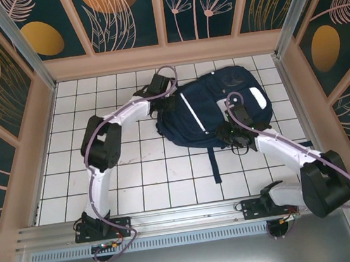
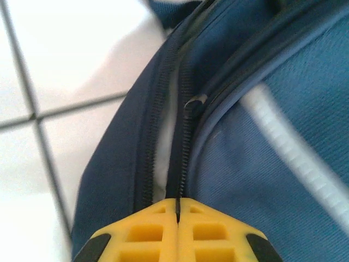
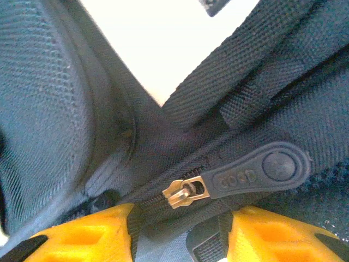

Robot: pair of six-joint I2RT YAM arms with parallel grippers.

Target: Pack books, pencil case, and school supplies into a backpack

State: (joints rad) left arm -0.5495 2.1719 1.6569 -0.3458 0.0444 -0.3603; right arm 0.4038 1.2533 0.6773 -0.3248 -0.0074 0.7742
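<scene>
Nearest, the right gripper [image 3: 177, 234] stands open just below a zipper pull [image 3: 256, 172] on the backpack [image 1: 216, 100], which lies mid-table [image 1: 135, 168]. Farther back, the left gripper [image 2: 177, 210] is clamped on its zipper edge. An uneven pull could jam the zipper or drag the backpack.

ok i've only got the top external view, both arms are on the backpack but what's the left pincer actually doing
observer: in the left wrist view the left pincer is pressed shut on the zip track of the backpack.
operator: is the zip open there
observer: partly, a pale gap shows alongside the track just ahead of the fingertips.
operator: and the right one
observer: the right pincer is open. The brass slider and its rubber pull tab lie just ahead of its fingers, not gripped.
</scene>
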